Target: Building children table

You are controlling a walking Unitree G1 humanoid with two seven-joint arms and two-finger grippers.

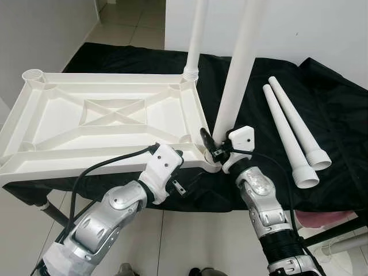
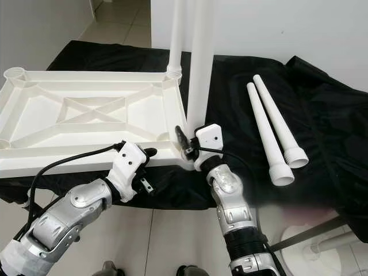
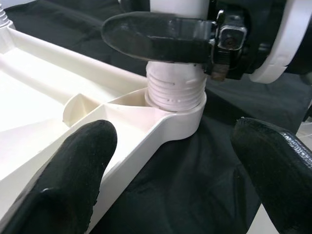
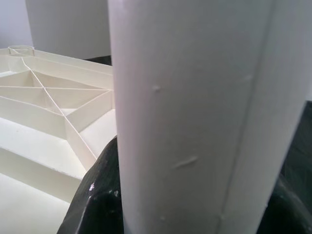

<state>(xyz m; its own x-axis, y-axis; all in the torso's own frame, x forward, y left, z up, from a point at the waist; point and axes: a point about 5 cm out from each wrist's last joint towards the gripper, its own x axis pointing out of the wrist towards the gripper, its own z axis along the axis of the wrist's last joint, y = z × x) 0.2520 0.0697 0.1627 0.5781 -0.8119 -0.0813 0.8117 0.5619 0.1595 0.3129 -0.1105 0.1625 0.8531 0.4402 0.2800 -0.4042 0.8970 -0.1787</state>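
Right hand (image 1: 214, 145) is clamping the leg (image 1: 234, 80) in the tabletop's (image 1: 109, 118) centre-frame corner socket, left hand (image 1: 179, 172) waiting with fingers apart; a tilted push risks jamming the threads.

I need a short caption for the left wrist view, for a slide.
Right gripper clamps a white table leg whose threaded end sits in the corner socket of the upturned tabletop; left gripper waits open.

Both eye views look down from above at the table top (image 1: 115, 115), while each wrist view sits close at its corner socket (image 3: 178, 114).
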